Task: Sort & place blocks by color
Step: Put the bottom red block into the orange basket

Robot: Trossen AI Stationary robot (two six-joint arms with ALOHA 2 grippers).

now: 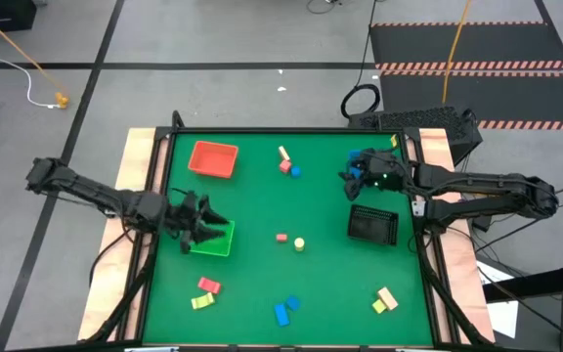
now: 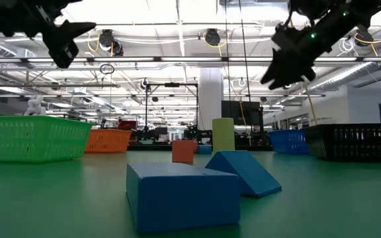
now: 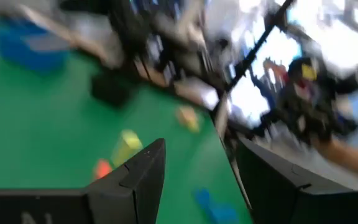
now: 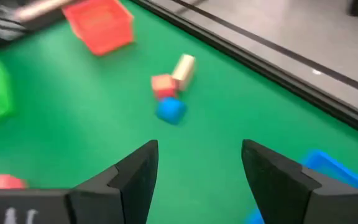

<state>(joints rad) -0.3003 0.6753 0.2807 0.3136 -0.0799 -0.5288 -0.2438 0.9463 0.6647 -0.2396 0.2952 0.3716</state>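
Small blocks lie scattered on the green table. A tan bar (image 1: 283, 154), a red piece (image 1: 284, 166) and a blue piece (image 1: 295, 172) sit near the far edge. A red bit (image 1: 281, 237) and a yellow round bit (image 1: 299, 243) lie mid-table. Pink (image 1: 208, 286) and yellow (image 1: 201, 301) pieces, two blue blocks (image 1: 282, 312) and tan-yellow pieces (image 1: 385, 299) lie near the front. My left gripper (image 1: 213, 225) hovers open over the green tray (image 1: 215, 244). My right gripper (image 1: 346, 180) hangs open above the table's far right part, its fingers (image 4: 135, 174) empty.
A red tray (image 1: 213, 158) sits far left. A black mesh basket (image 1: 372, 225) stands on the right, and a blue tray (image 4: 328, 169) lies under my right arm. The table has raised black metal side rails (image 1: 135, 176). Open green surface lies between the block clusters.
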